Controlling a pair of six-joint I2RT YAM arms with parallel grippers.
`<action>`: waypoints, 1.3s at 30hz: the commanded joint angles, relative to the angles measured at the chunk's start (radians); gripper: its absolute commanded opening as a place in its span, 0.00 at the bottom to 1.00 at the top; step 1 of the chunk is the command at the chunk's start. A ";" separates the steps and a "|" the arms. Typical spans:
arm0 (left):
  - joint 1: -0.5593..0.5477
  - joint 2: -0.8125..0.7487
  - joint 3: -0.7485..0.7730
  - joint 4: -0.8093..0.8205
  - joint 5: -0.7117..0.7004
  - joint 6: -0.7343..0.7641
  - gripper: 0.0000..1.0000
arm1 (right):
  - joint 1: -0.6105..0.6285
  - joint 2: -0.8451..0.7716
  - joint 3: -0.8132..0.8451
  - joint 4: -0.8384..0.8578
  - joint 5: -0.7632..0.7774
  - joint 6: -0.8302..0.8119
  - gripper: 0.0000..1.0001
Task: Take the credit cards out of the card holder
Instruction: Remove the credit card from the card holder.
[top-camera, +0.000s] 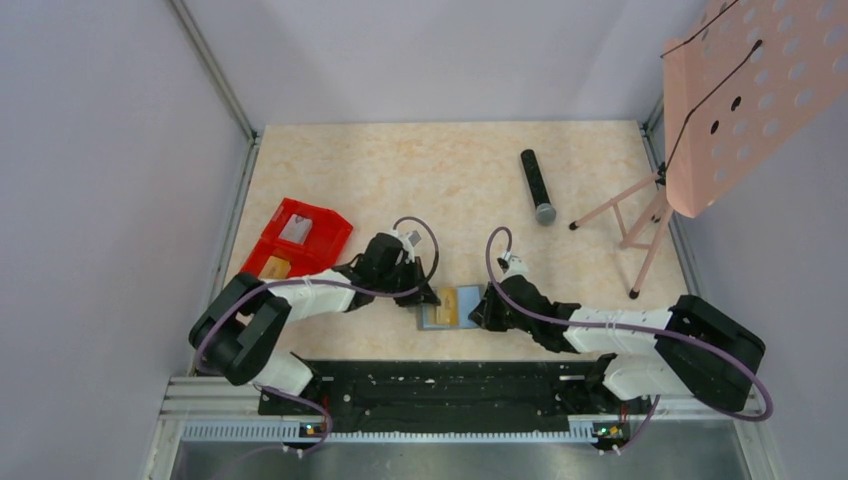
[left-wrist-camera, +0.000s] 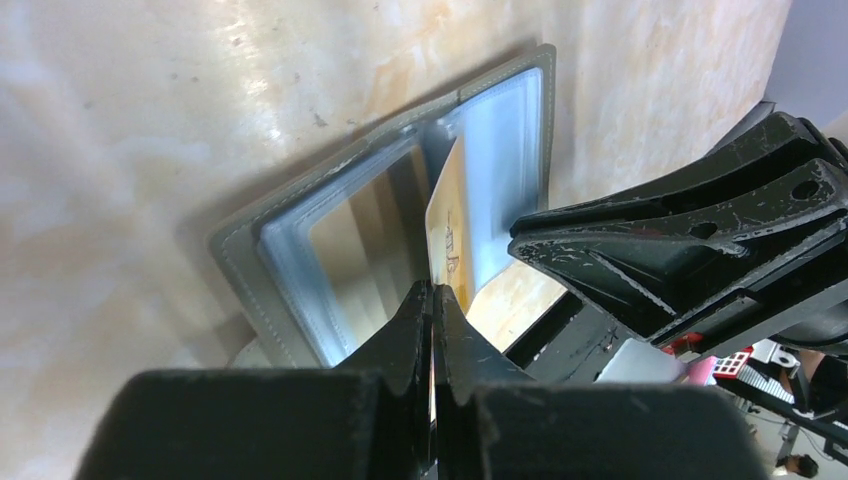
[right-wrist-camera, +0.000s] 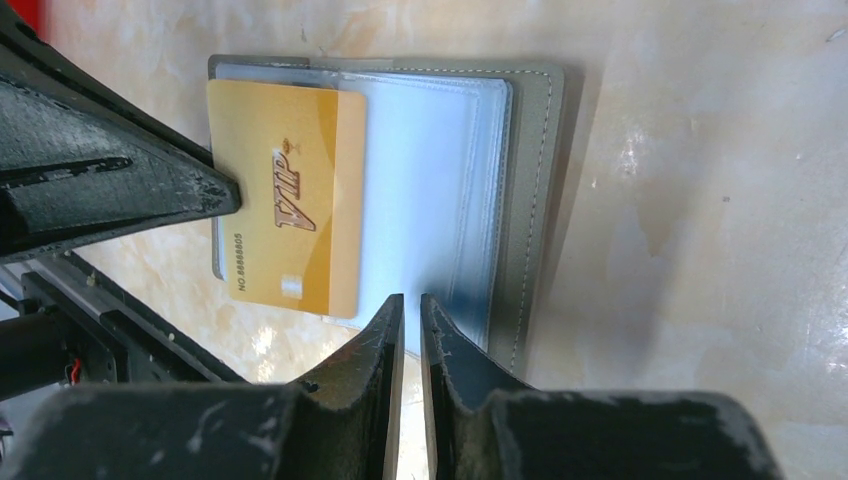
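The grey card holder lies open on the table between the two arms, its pale blue sleeves facing up. A gold VIP card sticks partway out of a sleeve toward the left. My left gripper is shut on that card's edge; the card shows edge-on just beyond the fingertips. My right gripper stands at the holder's near edge, its jaws closed to a thin slit over the clear sleeve's rim. In the top view the left gripper and the right gripper flank the holder.
A red two-compartment bin at the left holds a pale card and a gold one. A black microphone lies at the back. A pink stand rises at the right, its legs on the table.
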 joint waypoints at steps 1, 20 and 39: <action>0.033 -0.074 0.035 -0.121 -0.032 0.067 0.00 | -0.009 -0.034 -0.005 -0.012 -0.017 -0.027 0.11; 0.060 -0.391 0.228 -0.534 0.007 0.240 0.00 | -0.009 -0.275 0.128 -0.060 -0.180 -0.209 0.25; 0.055 -0.443 0.207 -0.523 0.361 0.314 0.00 | -0.062 -0.275 0.249 -0.081 -0.469 -0.389 0.62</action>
